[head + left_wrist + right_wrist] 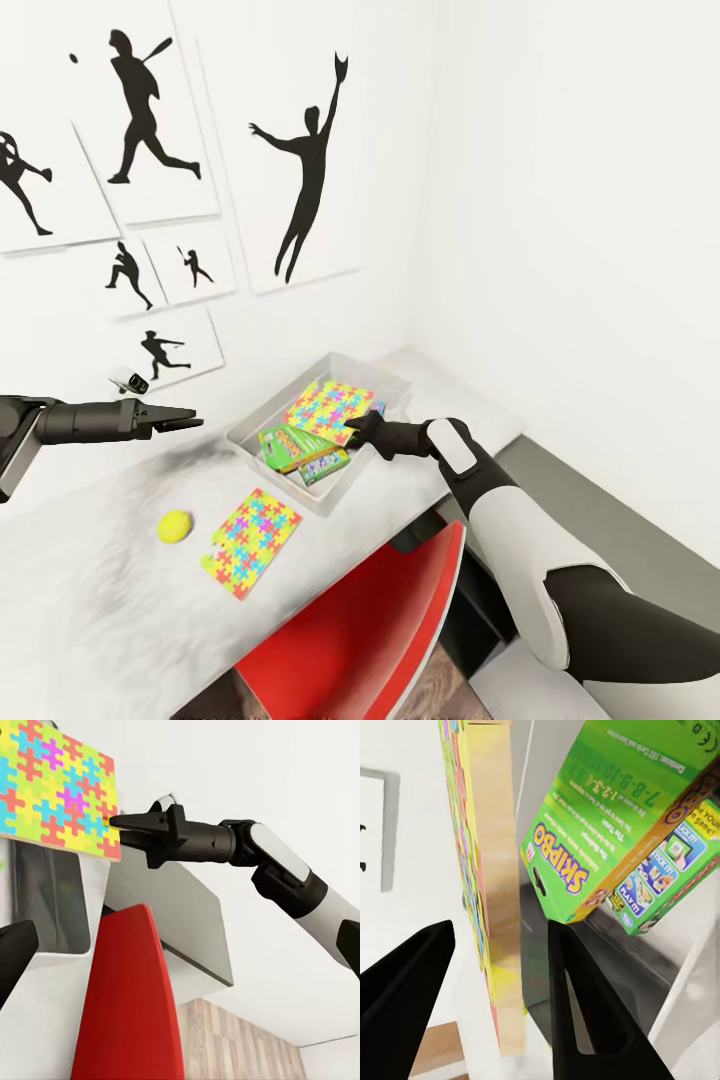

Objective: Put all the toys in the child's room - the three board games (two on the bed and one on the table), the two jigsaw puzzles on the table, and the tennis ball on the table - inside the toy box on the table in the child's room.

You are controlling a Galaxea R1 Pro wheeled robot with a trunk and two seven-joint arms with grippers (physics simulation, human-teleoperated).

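The light grey toy box [250, 432] stands on the white table [90, 590] by the wall. Over it one jigsaw puzzle [330, 408] is up at my right gripper, above two green board games [288, 446] [607, 817] in the box. My right gripper [352, 428] is at the puzzle's near edge [499, 907], open, its fingers straddling that edge. A second jigsaw puzzle [252, 541] lies flat on the table with the tennis ball [175, 525] just left of it. The left gripper [192, 420] hovers open and empty above the table, left of the box.
A red chair [370, 630] is pushed under the table's front edge, right below the right arm. White walls close the corner behind the box, with black silhouette posters [300, 150] on the left wall. A lower grey desk surface [560, 490] runs on at the right.
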